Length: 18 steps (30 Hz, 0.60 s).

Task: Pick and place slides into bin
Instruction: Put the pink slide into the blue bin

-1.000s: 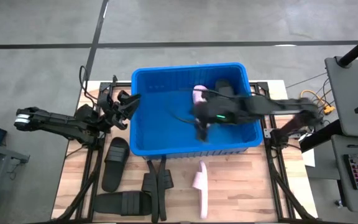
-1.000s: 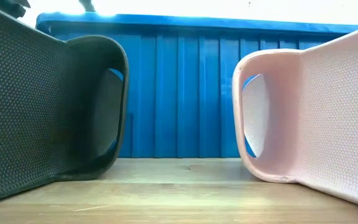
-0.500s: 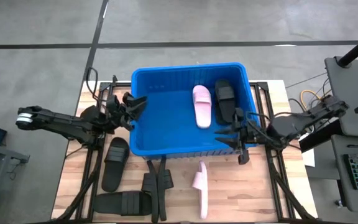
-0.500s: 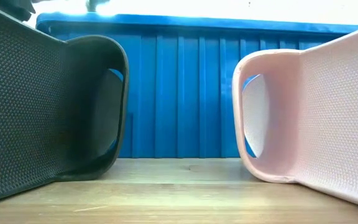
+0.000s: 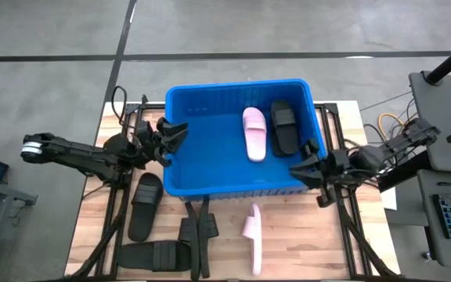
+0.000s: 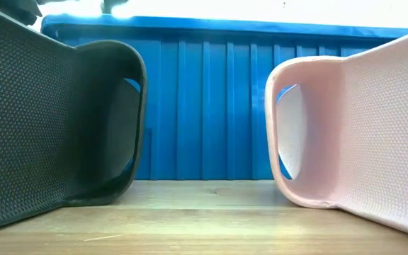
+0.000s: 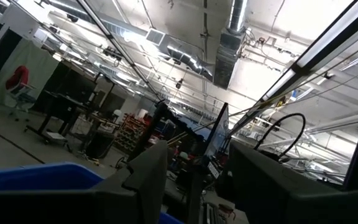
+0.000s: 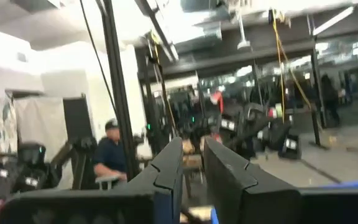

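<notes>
No legible writing is seen on the bright blue ribbed plastic bin (image 5: pixel 180 157) or the matte pink slide sandal (image 5: pixel 254 133) in it. The left tool (image 5: pixel 175 135) is held partly open and empty at the bin's rim. The right tool (image 5: pixel 300 170) is held narrowly parted and empty.

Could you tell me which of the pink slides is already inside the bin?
The pink slide lying beside the black one within the blue bin; the other pink slide lies on the table in front.

One blue bin (image 5: pixel 180 182) sits on the desk (image 5: pixel 304 251). Two slides lie inside it, one pink (image 5: pixel 254 133) and one black (image 5: pixel 283 125). Outside it, one pink slide (image 5: pixel 252 235) and several black ones lie on the desk; their exact number cannot be told.
</notes>
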Each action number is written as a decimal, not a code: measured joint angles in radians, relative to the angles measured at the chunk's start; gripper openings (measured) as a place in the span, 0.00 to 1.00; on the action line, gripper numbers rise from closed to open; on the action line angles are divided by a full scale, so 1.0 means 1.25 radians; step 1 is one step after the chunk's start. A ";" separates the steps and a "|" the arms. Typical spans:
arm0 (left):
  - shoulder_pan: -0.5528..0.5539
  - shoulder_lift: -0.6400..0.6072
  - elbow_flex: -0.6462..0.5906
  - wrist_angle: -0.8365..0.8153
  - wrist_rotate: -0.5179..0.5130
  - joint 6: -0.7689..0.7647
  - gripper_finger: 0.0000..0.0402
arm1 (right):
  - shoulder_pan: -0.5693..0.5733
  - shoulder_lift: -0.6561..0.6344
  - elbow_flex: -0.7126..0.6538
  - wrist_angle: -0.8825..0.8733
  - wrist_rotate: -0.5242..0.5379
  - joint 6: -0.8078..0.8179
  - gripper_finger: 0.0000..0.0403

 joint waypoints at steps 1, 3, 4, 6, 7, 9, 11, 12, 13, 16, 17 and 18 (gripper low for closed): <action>0.000 0.002 0.000 -0.001 0.000 0.000 0.40 | 0.000 0.006 0.001 -0.010 0.003 0.012 0.15; 0.000 0.007 0.000 -0.002 0.000 0.000 0.40 | 0.003 0.019 0.019 -0.019 0.002 0.033 0.17; 0.000 0.009 0.000 -0.001 0.000 -0.001 0.40 | 0.007 0.024 0.029 -0.016 -0.001 0.039 0.19; 0.000 0.012 0.000 -0.001 0.005 -0.003 0.40 | 0.016 0.030 0.056 -0.016 -0.023 0.031 0.23; 0.000 0.013 0.000 -0.002 0.007 -0.012 0.40 | 0.020 0.032 0.070 -0.016 -0.039 0.015 0.26; 0.000 0.013 0.000 -0.002 0.008 -0.036 0.40 | 0.035 0.033 0.100 -0.053 -0.046 -0.025 0.32; 0.000 0.015 0.000 -0.002 0.008 -0.040 0.40 | 0.050 0.033 0.133 -0.123 -0.042 -0.049 0.38; 0.000 0.015 0.000 -0.004 0.008 -0.039 0.40 | 0.055 0.033 0.151 -0.172 -0.036 -0.054 0.41; 0.000 0.015 0.000 -0.003 0.008 -0.038 0.40 | 0.058 0.036 0.173 -0.225 -0.033 -0.054 0.44; 0.000 0.021 0.000 -0.002 0.008 -0.038 0.40 | 0.063 0.056 0.249 -0.404 -0.019 -0.017 0.52; 0.000 0.023 0.000 -0.004 0.008 -0.038 0.40 | 0.063 0.069 0.280 -0.459 -0.016 0.001 0.55; 0.000 0.025 0.000 -0.005 0.008 -0.038 0.40 | 0.063 0.084 0.314 -0.512 -0.016 0.021 0.57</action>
